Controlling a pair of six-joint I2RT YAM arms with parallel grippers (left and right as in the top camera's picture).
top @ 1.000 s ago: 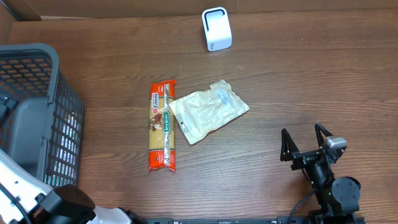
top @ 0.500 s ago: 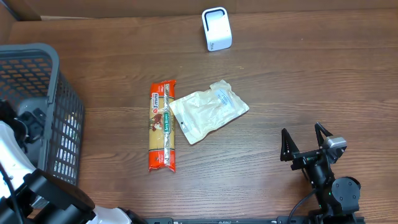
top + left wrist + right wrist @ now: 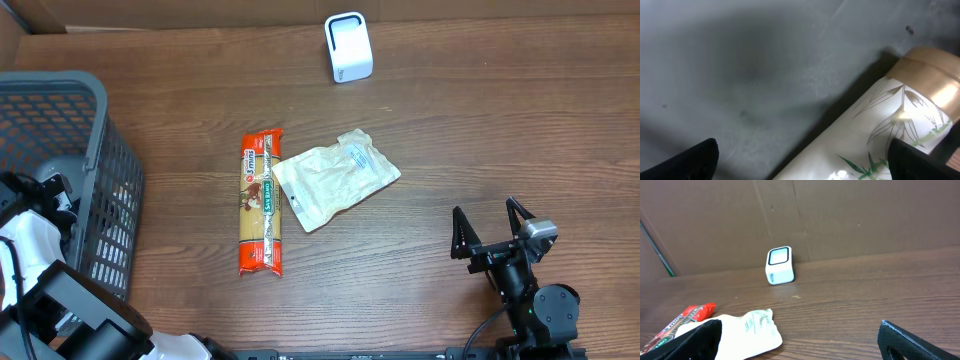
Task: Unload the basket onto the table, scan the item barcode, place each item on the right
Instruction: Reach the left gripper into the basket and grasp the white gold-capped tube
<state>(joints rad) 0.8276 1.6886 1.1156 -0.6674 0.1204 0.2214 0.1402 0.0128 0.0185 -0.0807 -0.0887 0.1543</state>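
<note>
My left gripper (image 3: 52,192) is down inside the grey basket (image 3: 108,190) at the table's left edge, and it is open. In the left wrist view the left gripper (image 3: 802,160) hangs over a white tube (image 3: 875,125) printed with green bamboo leaves and closed by a tan cap (image 3: 932,70). The tube lies on the basket floor (image 3: 740,65), and one black fingertip (image 3: 905,160) overlaps it. The white scanner (image 3: 348,47) stands at the far edge of the table. My right gripper (image 3: 486,215) rests open and empty at the near right.
A long red pasta packet (image 3: 262,203) and a white pouch (image 3: 335,178) lie side by side mid-table. The right wrist view shows the pouch (image 3: 752,327), the scanner (image 3: 779,265) and a brown cardboard wall (image 3: 865,215) behind it.
My left arm has shifted inside the basket, its wrist swinging toward the near right side. The right arm and the table items have not moved.
</note>
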